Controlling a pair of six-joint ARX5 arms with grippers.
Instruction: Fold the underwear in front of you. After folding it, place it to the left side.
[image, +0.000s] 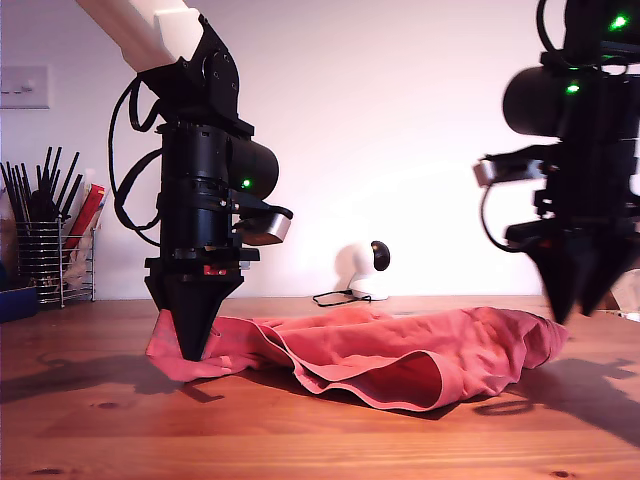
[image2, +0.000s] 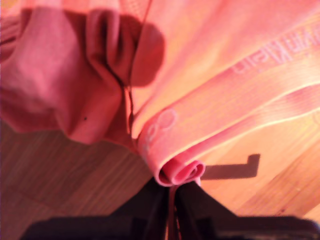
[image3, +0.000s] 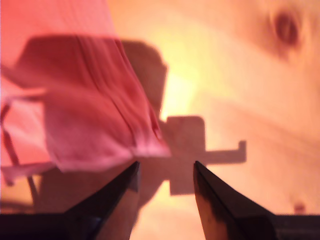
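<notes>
My first tool (image2: 172, 192) is clenched on the underwear (image: 400, 350) waistband, my second tool (image3: 165, 172) looks released beside the other end; next, grip it for the fold

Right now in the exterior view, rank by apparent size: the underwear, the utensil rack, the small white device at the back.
1. The underwear, widest by far.
2. The utensil rack, partly cut off at the exterior view's left.
3. The white device, smallest, though it sits farthest back, so true size is unsure.
</notes>
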